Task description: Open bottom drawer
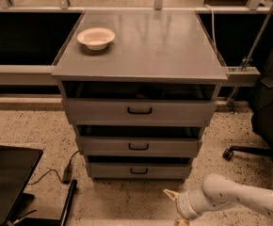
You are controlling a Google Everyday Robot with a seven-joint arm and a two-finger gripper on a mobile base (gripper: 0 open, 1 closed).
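Note:
The bottom drawer (138, 171) is the lowest grey drawer of the cabinet, with a small black loop handle (139, 171), and its front sits flush. My gripper (173, 207) is low over the floor, in front of the drawer and a little to its right, below the handle. Its two pale fingertips (168, 192) stand apart and hold nothing. The white arm (240, 197) comes in from the lower right.
Two wider grey drawers (139, 111) sit above. A white bowl (96, 37) stands on the cabinet top (146, 46). A black case (7, 180), a cable (52, 173) and a black bar (67, 204) lie on the floor at left. An office chair (268, 121) stands at right.

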